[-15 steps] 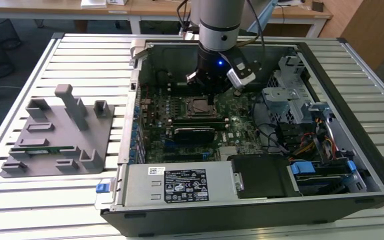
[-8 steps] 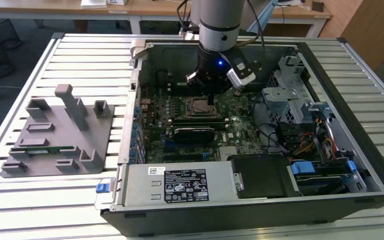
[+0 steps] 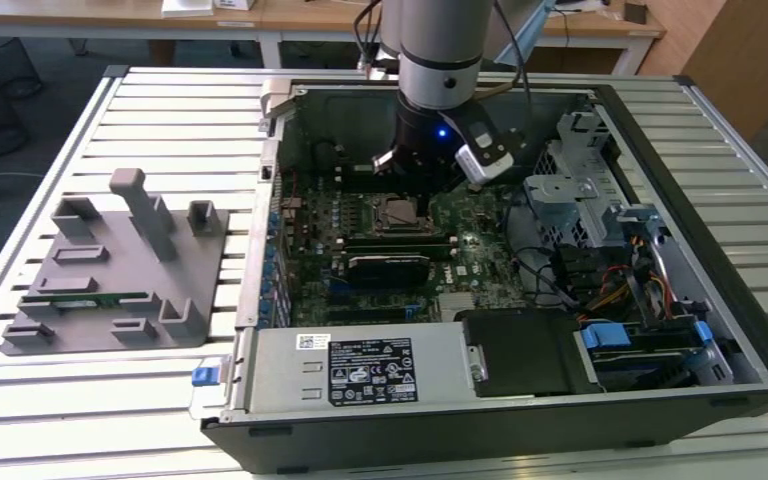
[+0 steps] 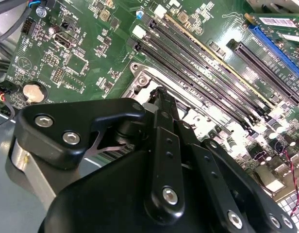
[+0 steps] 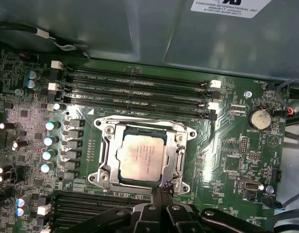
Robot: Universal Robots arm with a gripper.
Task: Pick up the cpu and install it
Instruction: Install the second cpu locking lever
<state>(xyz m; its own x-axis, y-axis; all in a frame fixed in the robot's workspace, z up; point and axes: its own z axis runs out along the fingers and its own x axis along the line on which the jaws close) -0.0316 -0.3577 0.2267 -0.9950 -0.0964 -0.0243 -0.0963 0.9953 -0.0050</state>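
The cpu (image 5: 140, 157), a silvery square chip with a pale rim, lies inside the open metal frame of the black socket (image 5: 105, 134) on the green motherboard (image 5: 227, 160), slightly askew. In the exterior view the cpu (image 3: 398, 211) sits mid-board inside the open computer case. My gripper (image 5: 161, 188) hovers just beside the socket's edge, its black fingers pressed together with nothing between them. In the second wrist view the gripper (image 4: 159, 93) points down at the socket frame (image 4: 140, 83). The arm's wrist stands over the board's far side.
Memory slots (image 5: 140, 90) run alongside the socket. A grey power supply (image 3: 357, 368) fills the case's near side, and a drive cage (image 3: 564, 190) with cables stands at the exterior view's right. A grey fixture (image 3: 111, 265) holding a green memory stick (image 3: 84, 298) rests outside the case at the left.
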